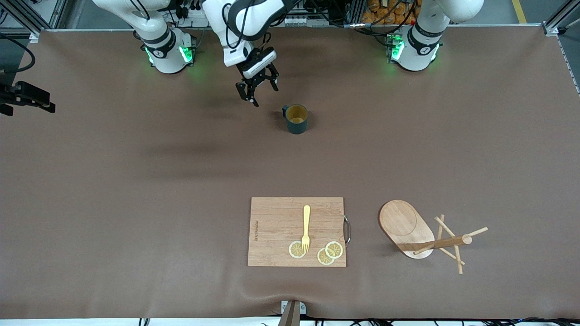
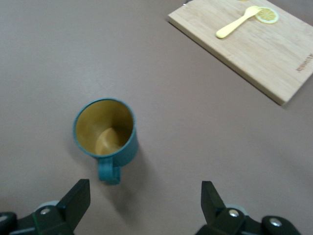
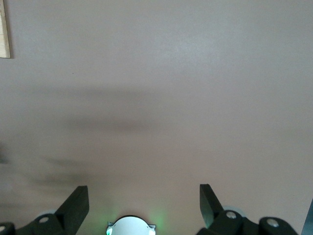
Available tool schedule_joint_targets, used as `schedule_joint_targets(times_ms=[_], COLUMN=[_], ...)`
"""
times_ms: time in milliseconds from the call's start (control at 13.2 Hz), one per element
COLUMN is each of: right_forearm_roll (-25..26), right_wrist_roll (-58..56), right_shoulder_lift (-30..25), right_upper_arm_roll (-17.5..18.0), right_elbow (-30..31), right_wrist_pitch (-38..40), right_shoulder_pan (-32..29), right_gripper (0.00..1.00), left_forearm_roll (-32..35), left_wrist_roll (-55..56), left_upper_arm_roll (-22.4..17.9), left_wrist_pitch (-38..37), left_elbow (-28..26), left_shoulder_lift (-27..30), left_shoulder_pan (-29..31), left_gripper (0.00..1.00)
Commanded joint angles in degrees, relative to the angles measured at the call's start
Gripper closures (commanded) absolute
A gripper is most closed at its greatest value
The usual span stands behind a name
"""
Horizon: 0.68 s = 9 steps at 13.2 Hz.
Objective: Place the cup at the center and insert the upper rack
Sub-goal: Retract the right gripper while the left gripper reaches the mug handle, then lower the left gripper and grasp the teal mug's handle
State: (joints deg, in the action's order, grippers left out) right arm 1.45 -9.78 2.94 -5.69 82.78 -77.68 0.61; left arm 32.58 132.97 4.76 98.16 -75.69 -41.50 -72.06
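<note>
Brown cloth (image 1: 113, 181): it covers the whole table, and everything sits on it.
Right gripper (image 3: 142, 196): up high over bare cloth by a green-lit arm base (image 3: 131, 226), and this arm waits. Its claw is released, fingers (image 3: 76, 203) spread wide with nothing between them.
Left gripper (image 1: 256, 93): reaching in from its base at the left arm's end, it hovers over the cloth just beside the cup on the right arm's side. The claw is released and touches nothing. The left wrist view shows both fingers (image 2: 78, 198) wide apart and short of the handle.
Cup (image 1: 297, 119): teal outside, mustard inside. It stands upright on the cloth, mid-table, farther from the front camera than the board. Its handle (image 2: 108, 174) points toward the left gripper.
Board (image 1: 276, 226): rectangular, wooden and flat, nearer the front camera than the cup and well apart from it.
Fork (image 1: 306, 228): yellow, lying on the board with its tines at one lemon slice.
Lemon slices (image 1: 334, 249): three on the board's nearer edge, two of them overlapping.
Rack (image 1: 403, 224): wooden and standing upright on its base, beside the board toward the left arm's end. The oval base is flat on the cloth, the post (image 1: 442, 243) stands up from it, and the pegs (image 1: 448, 233) cross near its tip. No gripper is near it.
</note>
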Motion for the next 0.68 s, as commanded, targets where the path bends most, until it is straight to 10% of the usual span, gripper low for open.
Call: schedule_joint_targets(times_ms=[0,608], right_forearm_roll=[0.0,-0.1], right_wrist_roll=[-0.2,-0.3], right_shoulder_lift=[-0.6,-0.3], right_upper_arm_roll=[0.4,0.4], right_elbow=[0.2,-0.7], right_wrist_pitch=[0.4,-0.3], right_shoulder_pan=[-0.1,-0.4], right_gripper=[0.00,0.00], left_forearm_roll=[1.4,2.7], left_wrist_roll=[3.3,12.4], left_upper_arm_roll=[-1.2,-4.6], left_wrist_pitch=[-1.6,-5.7], left_elbow=[2.0,2.0], left_shoulder_lift=[-3.2,-9.8], left_shoulder_pan=[-2.0,-7.8], left_gripper=[0.00,0.00])
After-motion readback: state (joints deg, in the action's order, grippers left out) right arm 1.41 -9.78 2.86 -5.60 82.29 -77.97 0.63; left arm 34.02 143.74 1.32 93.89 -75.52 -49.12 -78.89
